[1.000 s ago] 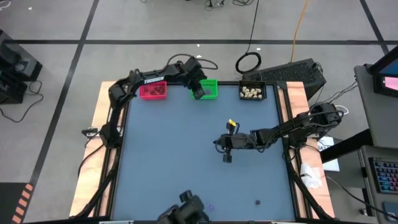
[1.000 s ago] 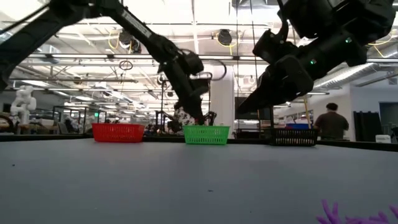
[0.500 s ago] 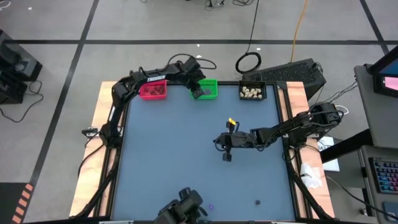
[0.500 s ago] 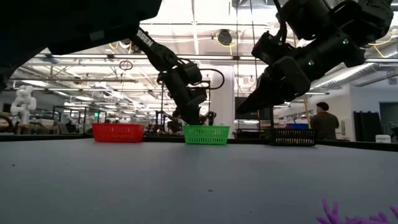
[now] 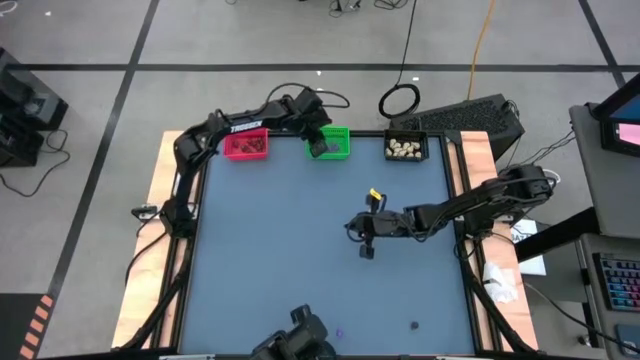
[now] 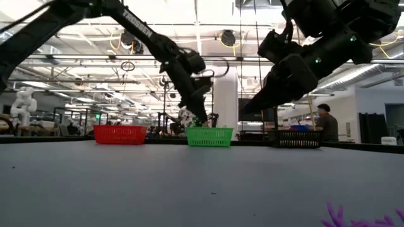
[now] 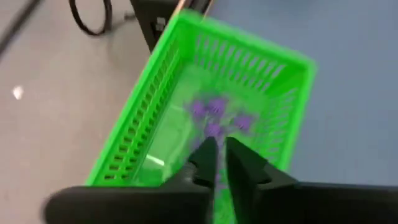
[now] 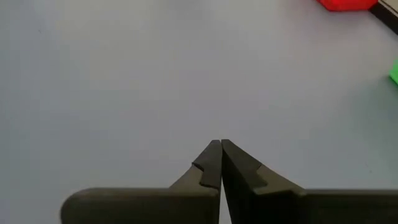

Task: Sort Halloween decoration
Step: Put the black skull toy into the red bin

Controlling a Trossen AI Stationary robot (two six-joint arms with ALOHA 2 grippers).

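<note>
My left gripper [image 5: 320, 147] hangs over the green bin [image 5: 336, 142] at the far edge, fingers pointing down into it. In the left wrist view its fingertips [image 7: 219, 149] stand a narrow gap apart above several flat purple bits [image 7: 217, 115] on the bin floor. My right gripper [image 5: 365, 243] is shut and hovers over bare table near the middle [image 8: 221, 144]. The red bin [image 5: 246, 146] holds dark lumps and the black bin [image 5: 406, 148] holds cream lumps. One purple bit [image 5: 340, 333] and one dark lump [image 5: 414, 324] lie near the near edge. My left gripper shows a purple patch [image 7: 216, 179] low in the narrow gap between its fingers. I cannot tell whether the fingers touch it or whether it lies in the bin below. The fingers come from above, pointing down into the bin.
The three bins stand in a row along the far edge [image 6: 209, 136]. The grey-blue tabletop [image 5: 270, 260] lies open between them and the near edge. A dark thing reaches in at the near edge. A person [image 6: 327, 126] stands in the room beyond.
My left gripper has stayed over the green bin while its arm swayed slightly. My right gripper has kept still, shut, above the middle of the table.
</note>
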